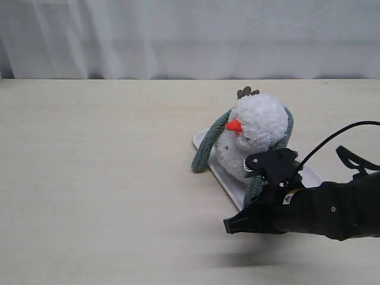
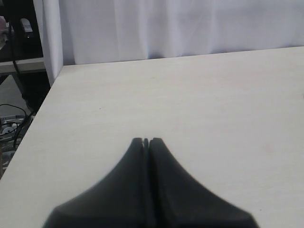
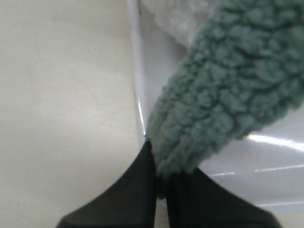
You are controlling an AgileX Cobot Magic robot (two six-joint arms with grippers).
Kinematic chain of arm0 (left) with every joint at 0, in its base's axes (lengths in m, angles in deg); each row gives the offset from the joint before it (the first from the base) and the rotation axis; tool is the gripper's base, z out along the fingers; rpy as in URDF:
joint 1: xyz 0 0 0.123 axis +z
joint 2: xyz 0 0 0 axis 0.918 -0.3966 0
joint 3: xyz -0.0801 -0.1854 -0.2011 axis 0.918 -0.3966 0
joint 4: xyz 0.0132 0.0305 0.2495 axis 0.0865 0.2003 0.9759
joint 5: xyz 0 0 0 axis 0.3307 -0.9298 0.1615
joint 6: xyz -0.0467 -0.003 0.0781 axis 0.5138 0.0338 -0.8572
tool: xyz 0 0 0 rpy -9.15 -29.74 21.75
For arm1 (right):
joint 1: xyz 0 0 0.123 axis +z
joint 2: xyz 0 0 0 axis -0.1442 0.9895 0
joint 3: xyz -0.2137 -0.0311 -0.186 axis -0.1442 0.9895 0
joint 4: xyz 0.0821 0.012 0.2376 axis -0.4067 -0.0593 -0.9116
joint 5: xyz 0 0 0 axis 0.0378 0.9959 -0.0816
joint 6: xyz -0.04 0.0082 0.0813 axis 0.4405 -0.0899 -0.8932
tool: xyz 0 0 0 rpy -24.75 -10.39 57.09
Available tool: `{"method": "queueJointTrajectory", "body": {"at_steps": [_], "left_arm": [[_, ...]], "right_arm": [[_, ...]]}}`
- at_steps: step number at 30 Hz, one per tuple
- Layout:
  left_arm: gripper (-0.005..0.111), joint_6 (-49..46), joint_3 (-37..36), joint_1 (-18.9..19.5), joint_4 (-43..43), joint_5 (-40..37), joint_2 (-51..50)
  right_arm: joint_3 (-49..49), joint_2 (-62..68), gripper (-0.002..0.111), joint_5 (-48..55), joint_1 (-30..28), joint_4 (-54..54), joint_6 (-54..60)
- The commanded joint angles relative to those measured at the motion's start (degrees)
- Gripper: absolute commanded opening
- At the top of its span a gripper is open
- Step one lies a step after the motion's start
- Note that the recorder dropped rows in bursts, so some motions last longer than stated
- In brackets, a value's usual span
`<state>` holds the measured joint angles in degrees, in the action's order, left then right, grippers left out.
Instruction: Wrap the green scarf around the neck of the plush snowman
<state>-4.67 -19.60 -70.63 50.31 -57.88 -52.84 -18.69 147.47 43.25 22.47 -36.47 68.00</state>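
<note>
The plush snowman (image 1: 255, 127) sits leaning on a flat white tray (image 1: 222, 175), its orange nose facing left. The green scarf (image 1: 208, 145) lies behind its neck, one end hanging down on the left and the other coming down the right side to the front. My right gripper (image 1: 237, 221) is by the tray's front corner, shut on that front end. In the right wrist view the scarf (image 3: 223, 95) runs from the right gripper (image 3: 161, 178) up toward the white plush (image 3: 175, 19). My left gripper (image 2: 146, 141) is shut and holds nothing, over bare table.
A pale wooden table (image 1: 95, 178) carries the tray, with a white curtain (image 1: 178, 35) behind. The left wrist view shows the table's edge (image 2: 47, 90) with cables and dark gear beyond it. The right arm's black cable (image 1: 332, 133) loops above the tray's right end.
</note>
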Motion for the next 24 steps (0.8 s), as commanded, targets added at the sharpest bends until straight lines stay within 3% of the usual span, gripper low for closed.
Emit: {"method": "queueJointTrajectory", "body": {"at_steps": [1, 11, 21, 24], "left_arm": [[0.0, -0.22, -0.14, -0.4, -0.25, 0.67, 0.18], [0.0, -0.22, -0.14, -0.4, -0.25, 0.67, 0.18], [0.0, -0.22, -0.14, -0.4, -0.25, 0.67, 0.18], [0.0, -0.22, -0.14, -0.4, -0.25, 0.67, 0.18]], "right_arm": [[0.21, 3.19, 0.004, 0.94, 0.07, 0.45, 1.35], [0.21, 2.48, 0.007, -0.37, 0.07, 0.45, 3.03], [0.21, -8.98, 0.055, 6.16, 0.07, 0.45, 3.72], [0.21, -12.3, 0.058, 13.56, 0.07, 0.45, 3.72]]}}
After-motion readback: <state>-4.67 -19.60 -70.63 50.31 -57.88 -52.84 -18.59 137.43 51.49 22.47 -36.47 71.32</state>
